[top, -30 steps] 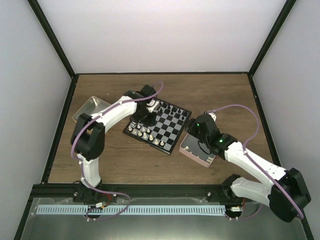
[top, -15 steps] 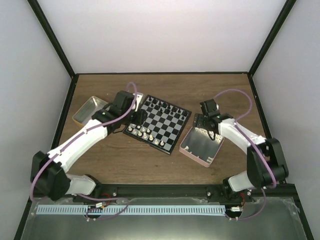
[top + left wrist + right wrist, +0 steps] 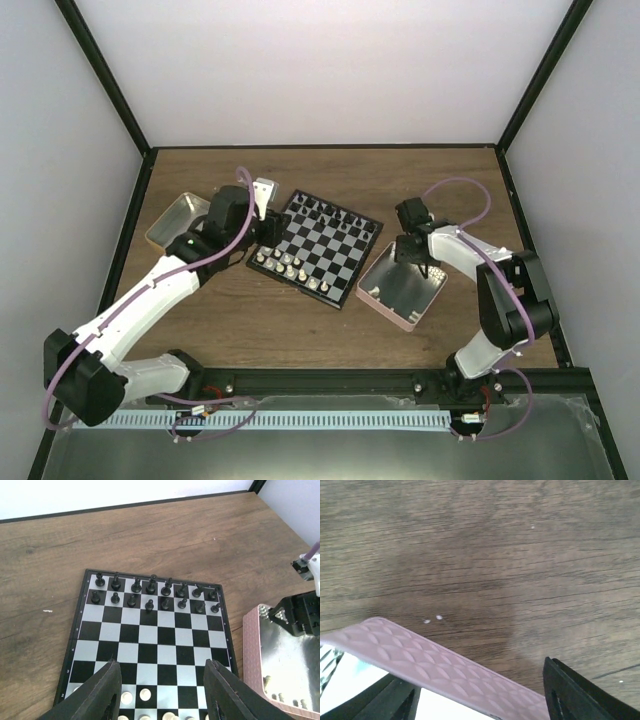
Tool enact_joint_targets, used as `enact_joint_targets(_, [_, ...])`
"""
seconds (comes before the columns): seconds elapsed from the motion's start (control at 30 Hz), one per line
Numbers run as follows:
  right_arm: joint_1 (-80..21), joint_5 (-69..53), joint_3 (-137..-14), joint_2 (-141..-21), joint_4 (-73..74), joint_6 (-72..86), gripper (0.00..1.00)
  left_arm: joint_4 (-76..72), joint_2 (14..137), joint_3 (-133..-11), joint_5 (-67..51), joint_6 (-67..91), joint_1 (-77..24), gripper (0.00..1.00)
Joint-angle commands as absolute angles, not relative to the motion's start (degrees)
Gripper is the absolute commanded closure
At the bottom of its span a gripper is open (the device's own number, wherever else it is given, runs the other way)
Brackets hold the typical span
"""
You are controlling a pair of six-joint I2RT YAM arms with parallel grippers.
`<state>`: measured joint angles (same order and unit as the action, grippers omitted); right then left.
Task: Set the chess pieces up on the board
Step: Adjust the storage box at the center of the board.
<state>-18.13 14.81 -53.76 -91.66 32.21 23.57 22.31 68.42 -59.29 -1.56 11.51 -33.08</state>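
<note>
The board [image 3: 335, 255] lies mid-table, with black chess pieces [image 3: 330, 213] in two rows on its far side and white chess pieces [image 3: 285, 265] along its near-left side. In the left wrist view the board [image 3: 150, 635] shows the black pieces [image 3: 150, 587] far and the white pieces [image 3: 145, 695] near. My left gripper [image 3: 270, 238] is open and empty at the board's left edge, above the white rows [image 3: 162, 690]. My right gripper [image 3: 412, 252] is open at the pink tray's far rim. Its fingers [image 3: 580, 690] straddle that rim [image 3: 445, 665] and hold nothing.
The pink tray [image 3: 400, 290] stands right of the board and holds a few small pieces [image 3: 285, 697] at its near side. A yellow-sided metal tin [image 3: 180, 220] sits at the left. Black frame posts and white walls ring the wooden table.
My left gripper has drawn back leftward from over the board's far-left squares to its left edge. My right gripper has shifted toward the pink tray's far rim.
</note>
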Motion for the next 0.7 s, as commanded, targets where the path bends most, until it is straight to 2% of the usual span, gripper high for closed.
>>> enact_joint_targets(0.0, [-16.0,17.4,-54.5,-92.4,34.5,26.7,0.37,20.5,67.1,-57.9,-1.1,10.5,-33.0,0.52])
enact_joint_targets(0.13, [-13.9,17.9,-53.1,-91.8,35.1,31.2,0.5,20.3,66.6,-57.6,-1.1,10.5,-32.9,0.52])
enact_joint_targets(0.33, [-10.4,17.3,-49.0,-87.2,35.6,39.7,0.53,20.1,66.7,-57.3,-1.4,10.5,-33.0,0.52])
enact_joint_targets(0.53, [-8.5,14.1,-43.4,-81.1,34.2,48.7,0.66,20.0,67.2,-57.4,-1.8,10.7,-33.0,0.52])
enact_joint_targets(0.67, [-8.5,13.5,-41.8,-78.9,34.2,55.0,0.68,20.1,67.6,-57.4,-1.9,10.8,-33.0,0.52])
